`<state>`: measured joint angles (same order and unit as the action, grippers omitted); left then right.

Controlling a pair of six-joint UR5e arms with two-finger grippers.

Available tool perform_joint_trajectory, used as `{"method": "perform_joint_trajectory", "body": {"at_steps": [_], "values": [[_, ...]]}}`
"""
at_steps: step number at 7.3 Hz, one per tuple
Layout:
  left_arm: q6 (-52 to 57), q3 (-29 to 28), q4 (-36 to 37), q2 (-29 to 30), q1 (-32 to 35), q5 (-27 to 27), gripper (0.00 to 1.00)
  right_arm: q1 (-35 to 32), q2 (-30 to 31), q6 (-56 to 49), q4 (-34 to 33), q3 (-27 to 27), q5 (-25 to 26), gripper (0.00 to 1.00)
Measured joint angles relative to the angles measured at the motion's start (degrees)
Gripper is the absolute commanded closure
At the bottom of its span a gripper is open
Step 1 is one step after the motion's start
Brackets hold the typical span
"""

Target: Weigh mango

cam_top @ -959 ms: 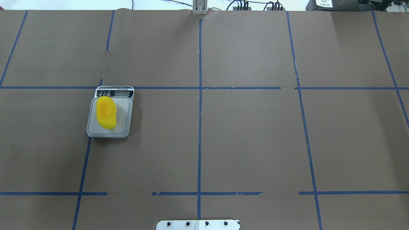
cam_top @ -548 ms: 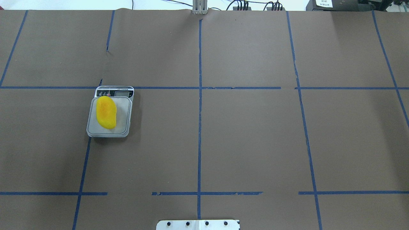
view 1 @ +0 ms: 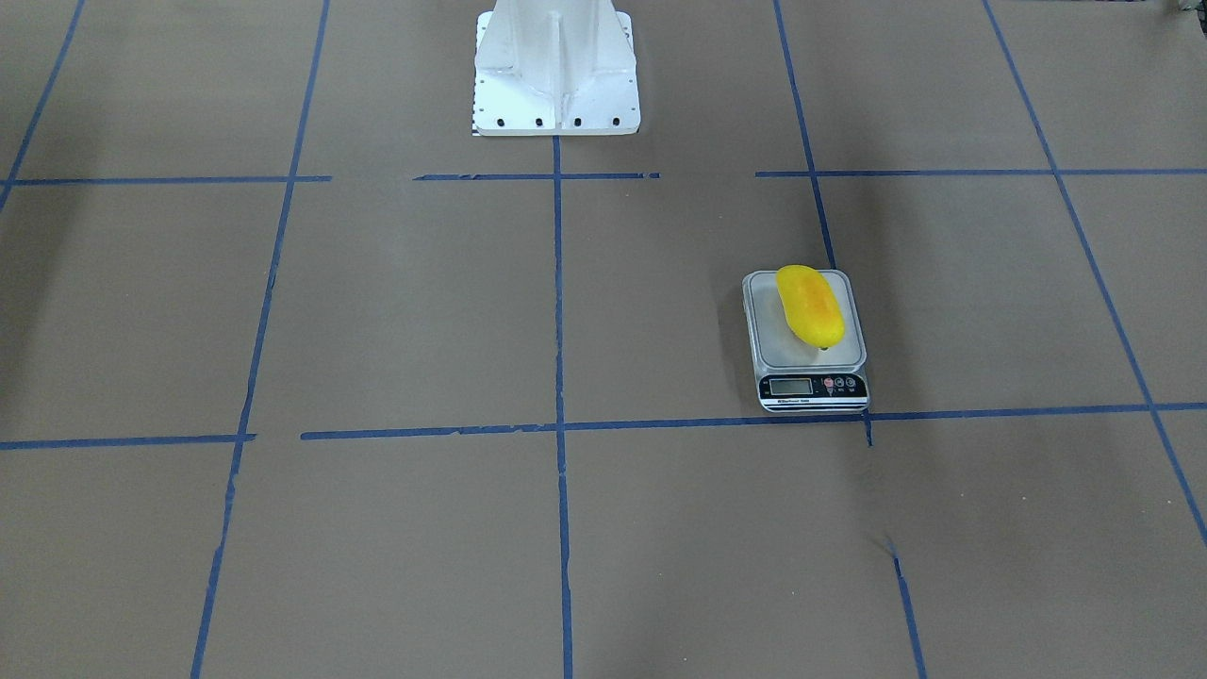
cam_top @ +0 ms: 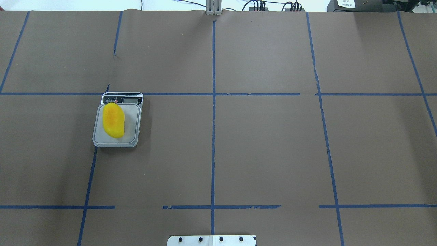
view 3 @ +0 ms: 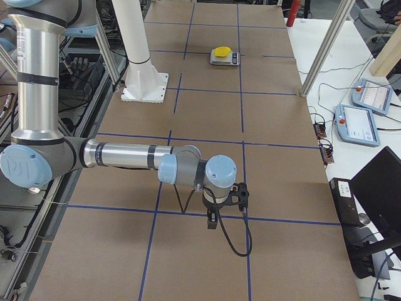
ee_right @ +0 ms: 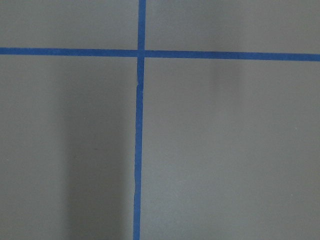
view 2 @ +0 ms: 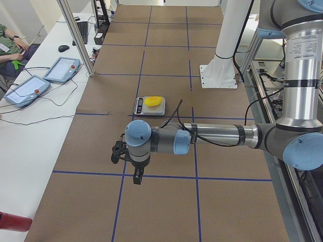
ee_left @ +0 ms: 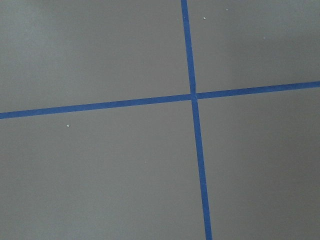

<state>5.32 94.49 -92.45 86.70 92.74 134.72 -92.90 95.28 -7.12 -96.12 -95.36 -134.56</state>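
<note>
The yellow mango (cam_top: 113, 120) with an orange blush lies on the grey scale (cam_top: 132, 124) on the table's left half, toward the platform's left side. It also shows in the front view (view 1: 809, 304), the exterior left view (view 2: 153, 101) and the exterior right view (view 3: 221, 51). My left gripper (view 2: 136, 176) hangs over bare table well away from the scale, seen only in the exterior left view. My right gripper (view 3: 212, 221) hangs over the far right end, seen only in the exterior right view. I cannot tell whether either is open or shut. Both wrist views show only brown table and blue tape.
The white robot base (view 1: 554, 66) stands at the table's near middle edge. The brown table (cam_top: 266, 143) is marked with blue tape lines. Tablets (view 2: 60, 69) and cables lie on the side bench past the metal posts (view 2: 75, 35).
</note>
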Motion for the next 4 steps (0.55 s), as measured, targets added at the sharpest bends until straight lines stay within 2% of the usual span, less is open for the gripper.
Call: {"method": "perform_joint_trajectory", "body": {"at_steps": [4], "values": [[0.0,-0.6,1.0,0.0,0.0,-0.1,0.00,0.0,0.0,0.0,0.0,0.0,0.0,0.00]]}}
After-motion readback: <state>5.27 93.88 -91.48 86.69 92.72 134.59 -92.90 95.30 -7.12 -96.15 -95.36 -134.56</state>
